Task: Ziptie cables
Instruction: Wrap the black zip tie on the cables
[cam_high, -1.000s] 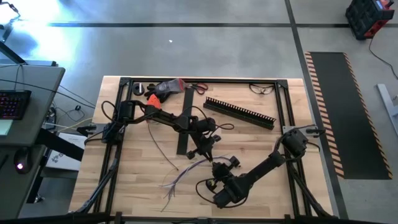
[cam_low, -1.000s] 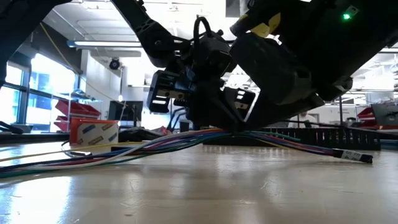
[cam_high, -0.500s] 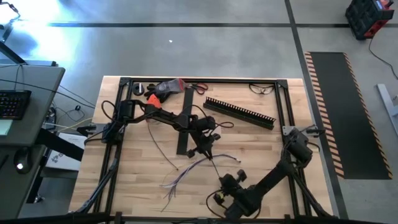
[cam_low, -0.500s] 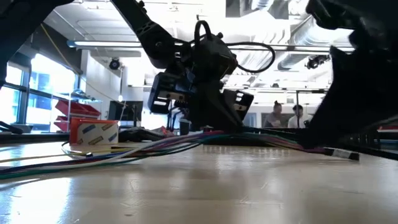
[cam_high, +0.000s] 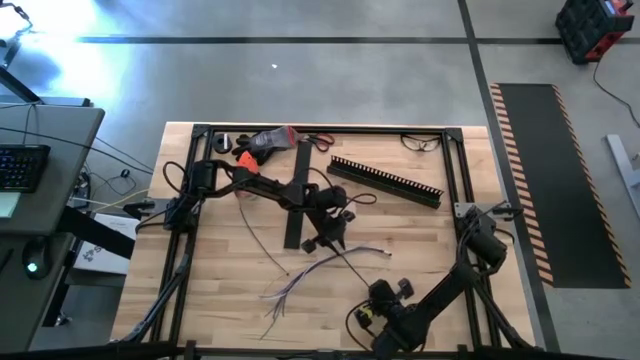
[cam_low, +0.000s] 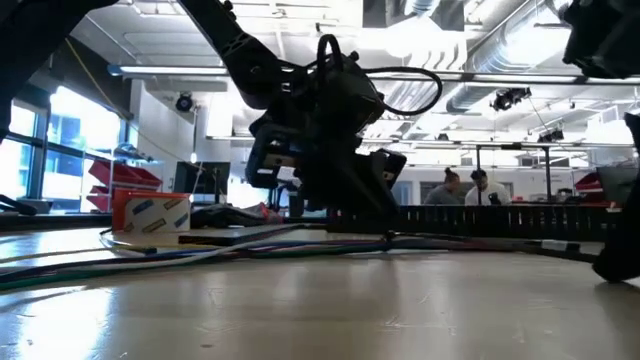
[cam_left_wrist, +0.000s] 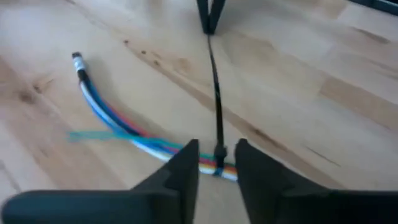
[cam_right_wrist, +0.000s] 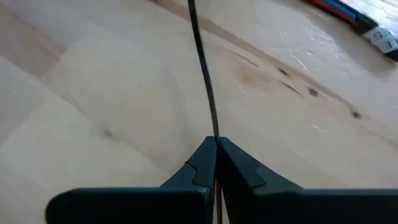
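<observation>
On the bench (cam_high: 420, 245), cables (cam_left_wrist: 124, 127) are straddled by the parted left pincer (cam_left_wrist: 216, 163), while a black ziptie (cam_right_wrist: 204, 81) is clamped in the closed right pincer (cam_right_wrist: 216, 163).

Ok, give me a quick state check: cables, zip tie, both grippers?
cables: bundled, lying flat on the table, zip tie looped around them.
zip tie: head sits on the bundle, tail stretched straight away from it, taut.
left gripper: fingers parted, straddling the bundle at the tie head.
right gripper: shut on the zip tie tail, near the table's front edge, away from the bundle.
</observation>
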